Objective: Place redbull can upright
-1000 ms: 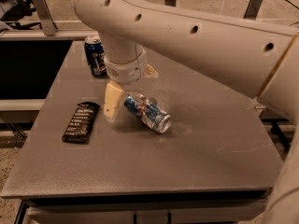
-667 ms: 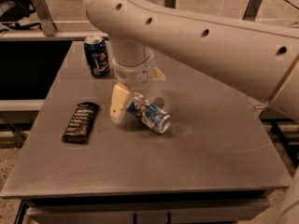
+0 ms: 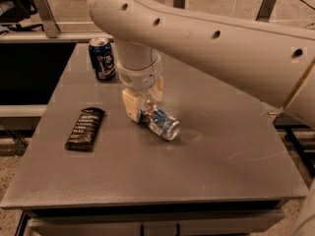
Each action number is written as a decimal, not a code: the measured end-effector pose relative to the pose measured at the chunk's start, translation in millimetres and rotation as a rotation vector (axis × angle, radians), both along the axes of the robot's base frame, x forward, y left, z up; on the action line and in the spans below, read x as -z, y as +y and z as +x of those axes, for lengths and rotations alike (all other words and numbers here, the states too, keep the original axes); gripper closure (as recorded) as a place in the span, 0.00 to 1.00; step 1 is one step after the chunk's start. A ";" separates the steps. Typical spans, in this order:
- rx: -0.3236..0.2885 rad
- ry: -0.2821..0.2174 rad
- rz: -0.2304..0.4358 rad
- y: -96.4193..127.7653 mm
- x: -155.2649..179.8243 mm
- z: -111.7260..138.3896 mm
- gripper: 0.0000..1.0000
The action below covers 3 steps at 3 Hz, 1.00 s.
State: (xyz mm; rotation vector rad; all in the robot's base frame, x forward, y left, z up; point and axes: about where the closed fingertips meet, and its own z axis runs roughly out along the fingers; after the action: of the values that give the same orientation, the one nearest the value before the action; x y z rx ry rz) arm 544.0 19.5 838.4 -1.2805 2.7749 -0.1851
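The redbull can is slim, silver and blue, and lies on its side near the middle of the grey table, its silver top pointing to the front right. My gripper comes down from above over the can's rear end. Its fingers are open, with the left finger beside the can's rear end and the other finger behind it. The jaws stand on either side of the can's end and have not closed on it. The arm hides part of the can's rear.
A wider dark blue can stands upright at the back left of the table. A dark snack bar lies flat at the left. The table's front edge is near. My big white arm spans the upper right.
My gripper has moved right and a little down, from beside the can's left to over its rear end. The can, the dark blue can and the snack bar have not moved.
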 end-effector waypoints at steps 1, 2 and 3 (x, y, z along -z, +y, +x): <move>-0.001 -0.006 0.005 0.9 -0.1 0.9 0.65; -0.130 -0.017 -0.064 14.7 -12.2 -6.6 0.88; -0.288 0.001 -0.053 23.1 -45.8 -7.2 1.00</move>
State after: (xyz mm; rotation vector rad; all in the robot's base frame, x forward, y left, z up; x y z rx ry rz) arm 536.7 42.5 884.2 -1.6714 2.5624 -0.2385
